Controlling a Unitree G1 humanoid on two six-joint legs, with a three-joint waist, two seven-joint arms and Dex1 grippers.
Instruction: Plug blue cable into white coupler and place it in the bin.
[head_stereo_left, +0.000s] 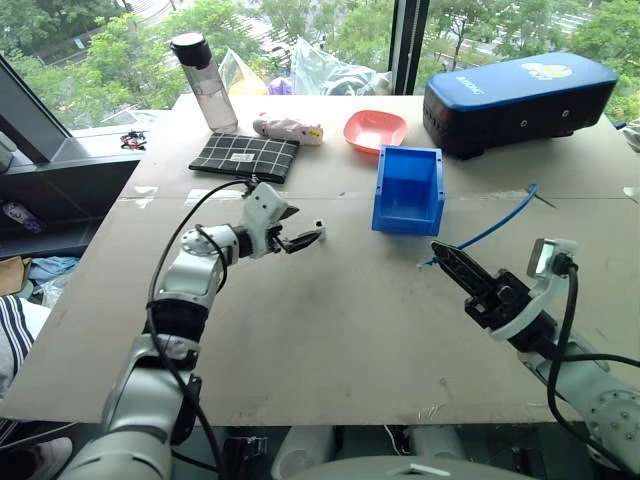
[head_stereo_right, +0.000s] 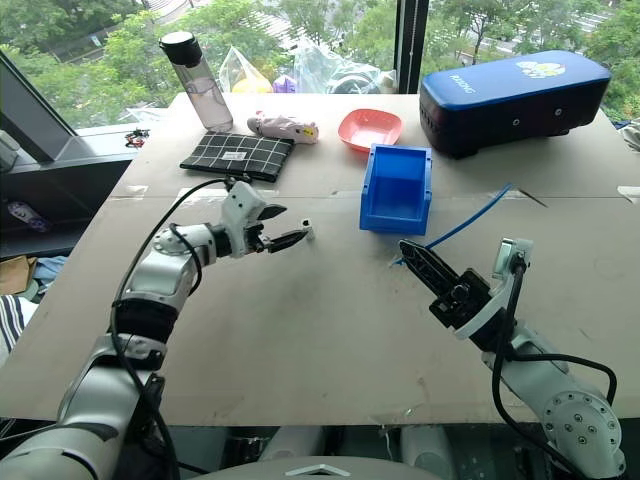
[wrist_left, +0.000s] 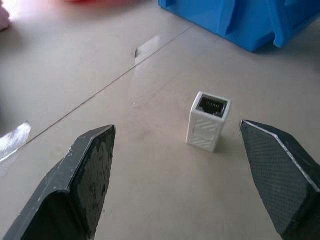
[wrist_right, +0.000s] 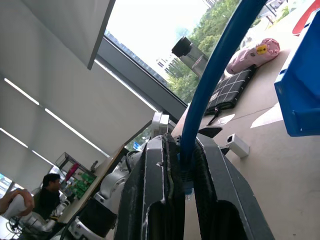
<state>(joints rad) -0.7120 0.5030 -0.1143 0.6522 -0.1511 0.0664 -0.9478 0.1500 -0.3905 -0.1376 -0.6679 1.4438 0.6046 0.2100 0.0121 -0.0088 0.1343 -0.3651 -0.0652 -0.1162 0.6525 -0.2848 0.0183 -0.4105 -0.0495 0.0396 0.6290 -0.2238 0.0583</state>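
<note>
Black fingers of the left claw stand wide apart, level above the table, with the white coupler on the table between and just ahead of the tips, untouched. It stands on end, dark socket facing up.

Right claw: fingers together, clamped on the blue cable close to one plug. From the grip the cord runs up and away over the table toward the far right, passing just beside the bin. The plug itself sits down between the fingers and I cannot make out its orientation.

Bin: bright blue, at mid-table, well apart from the coupler, nothing visible inside.

Step in hand (judgement): pick-up of the coupler by the left claw; plugging has not begun, binning not begun. The next move calls for closing the fingers on the coupler's sides without tipping it, lifting, then turning the socket toward the right claw so the plug can be pushed in straight. Risk: the small block may topple or skid when one finger touches first.

Further out: checked black pouch, clear bottle with black cap, pink soft case, red bowl, large dark-blue case.

Writing: pale lettering on the dark-blue case front, too small to read; a logo on its lid, not legible.
</note>
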